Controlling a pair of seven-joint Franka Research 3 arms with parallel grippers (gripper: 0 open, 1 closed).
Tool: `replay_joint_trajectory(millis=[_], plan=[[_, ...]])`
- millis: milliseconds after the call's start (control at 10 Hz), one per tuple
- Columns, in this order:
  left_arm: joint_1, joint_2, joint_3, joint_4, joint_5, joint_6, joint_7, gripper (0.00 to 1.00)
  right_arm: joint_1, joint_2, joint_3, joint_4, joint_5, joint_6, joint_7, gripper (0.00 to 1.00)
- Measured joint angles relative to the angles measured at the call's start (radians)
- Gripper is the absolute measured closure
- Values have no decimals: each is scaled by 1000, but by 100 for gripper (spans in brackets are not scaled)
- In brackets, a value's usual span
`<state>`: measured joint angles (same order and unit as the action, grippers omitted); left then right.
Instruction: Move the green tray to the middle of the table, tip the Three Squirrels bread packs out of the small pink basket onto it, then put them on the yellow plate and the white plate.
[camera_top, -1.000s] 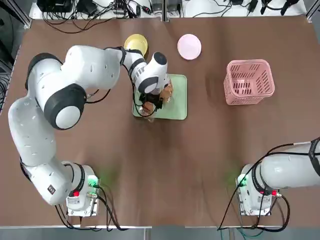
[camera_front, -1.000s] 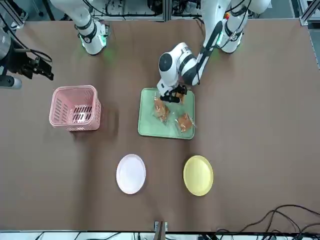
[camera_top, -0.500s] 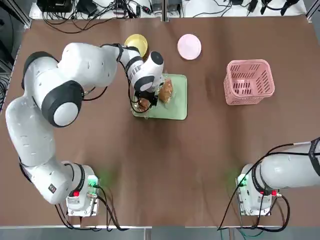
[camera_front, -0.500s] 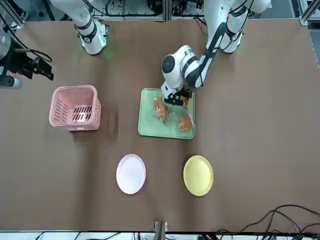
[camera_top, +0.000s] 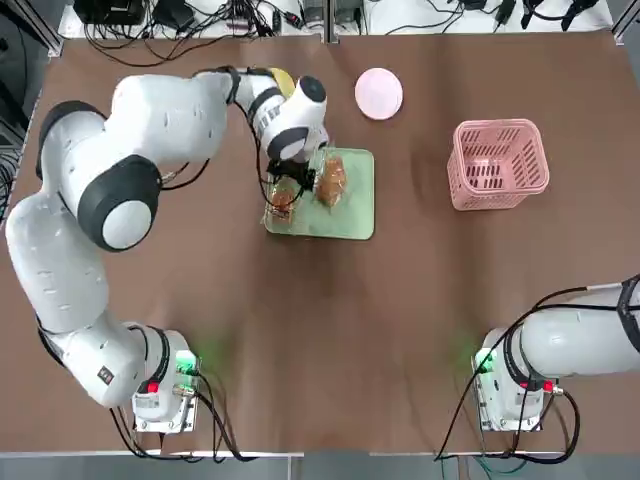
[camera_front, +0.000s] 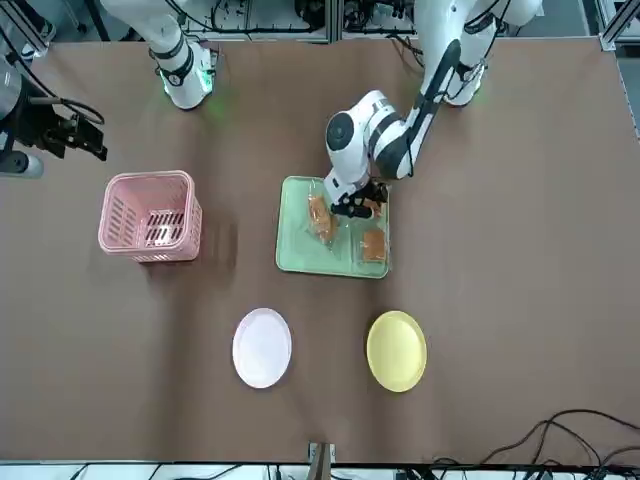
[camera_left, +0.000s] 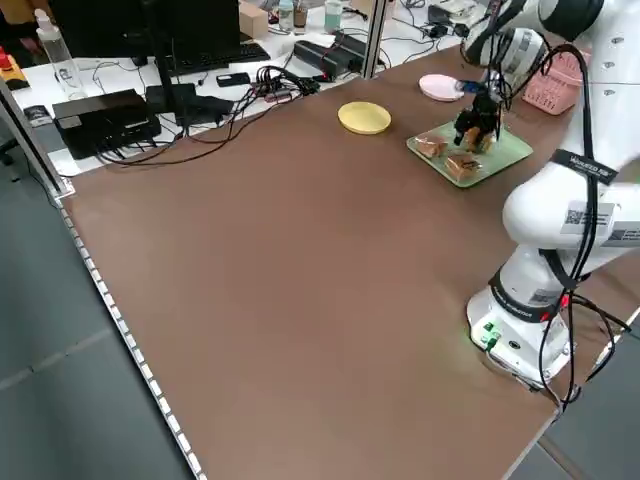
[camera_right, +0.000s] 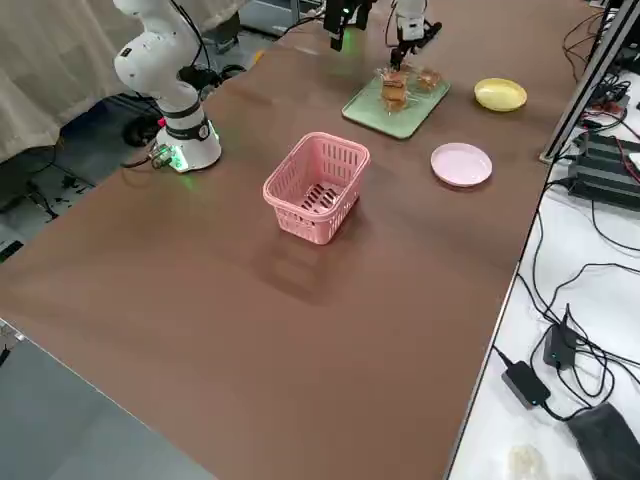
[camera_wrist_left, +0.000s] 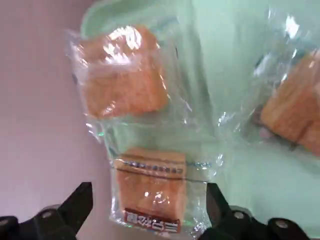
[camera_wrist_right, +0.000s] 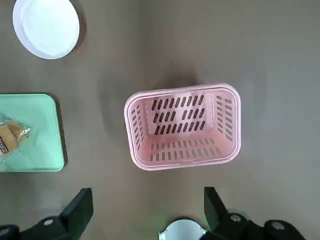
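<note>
The green tray (camera_top: 352, 205) lies at mid-table with Three Squirrels bread packs (camera_top: 332, 180) on it. My left gripper (camera_top: 285, 186) hangs low over the tray's left part. In the left wrist view its fingers (camera_wrist_left: 75, 207) stand open on either side of one pack (camera_wrist_left: 150, 195), with two more packs (camera_wrist_left: 120, 70) beyond. The small pink basket (camera_top: 499, 163) stands upright to the right and looks empty. The yellow plate (camera_front: 396, 350) and white plate (camera_front: 262, 347) sit on the far side. My right gripper (camera_wrist_right: 147, 196) is open, high above the basket.
Cables and boxes line the far edge of the table (camera_top: 200, 330). Both arm bases (camera_top: 165, 392) stand at the near edge. Wide bare tabletop lies between the tray and the bases.
My left gripper has moved from the tray's near edge toward its far left, over the left pack. The right arm, basket and plates have not moved.
</note>
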<state>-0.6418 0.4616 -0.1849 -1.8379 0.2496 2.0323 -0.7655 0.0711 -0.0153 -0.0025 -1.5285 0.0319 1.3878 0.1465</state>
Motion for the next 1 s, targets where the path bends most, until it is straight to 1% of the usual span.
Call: replay_joint_trajectory(millis=[100, 300, 400, 600, 700, 900, 1000], plan=[[2, -4, 0, 60, -24, -34, 0, 0, 0, 0, 0, 0, 0, -1, 0, 1], [19, -2, 3, 164, -60, -46, -17, 0, 0, 0, 0, 0, 0, -2, 0, 1], [29, 11, 4, 215, -75, -47, -57, 0, 0, 0, 0, 0, 0, -2, 0, 1], [17, 75, 2, 305, -88, -41, -207, 0, 0, 0, 0, 0, 0, -3, 0, 1], [-4, 109, 0, 328, -88, -22, -280, 0, 0, 0, 0, 0, 0, -3, 0, 1], [-46, 165, -1, 340, -88, 29, -393, 0, 0, 0, 0, 0, 0, -4, 0, 1], [-56, 187, -1, 341, -88, 59, -419, 0, -1, 0, -1, 0, 0, -5, 1, 1]])
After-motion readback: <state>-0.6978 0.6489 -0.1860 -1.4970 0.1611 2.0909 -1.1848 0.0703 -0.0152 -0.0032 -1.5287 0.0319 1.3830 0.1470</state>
